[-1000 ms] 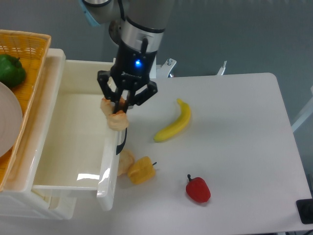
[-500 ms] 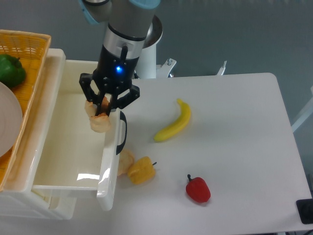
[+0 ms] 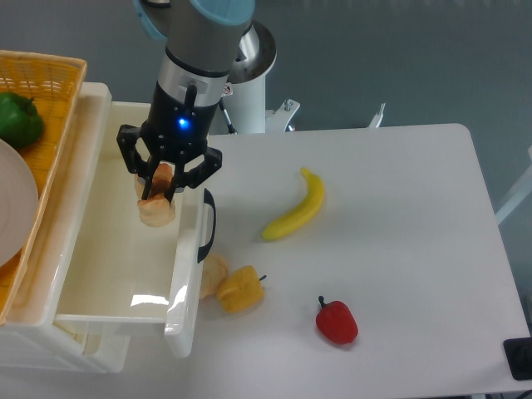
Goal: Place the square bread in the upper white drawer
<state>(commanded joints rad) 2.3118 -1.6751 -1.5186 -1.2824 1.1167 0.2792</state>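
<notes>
The square bread (image 3: 155,199), pale tan with an orange-brown crust, hangs between the fingers of my gripper (image 3: 158,189), which is starting to open around it. The gripper and bread are over the open upper white drawer (image 3: 100,249), just inside its right wall near the black handle (image 3: 207,226). The bread is above the drawer's floor, not resting on it. The drawer's inside is glossy white and holds nothing that I can see.
A woven yellow basket (image 3: 50,91) with a green pepper (image 3: 18,118) and a white plate (image 3: 12,208) stands left of the drawer. On the table lie a banana (image 3: 298,212), a yellow pepper (image 3: 241,288), a pale bun (image 3: 214,273) and a red pepper (image 3: 337,320).
The gripper has carried the bread leftward, from above the drawer's front wall by the handle to over the drawer's inside. It has begun to open around the bread.
</notes>
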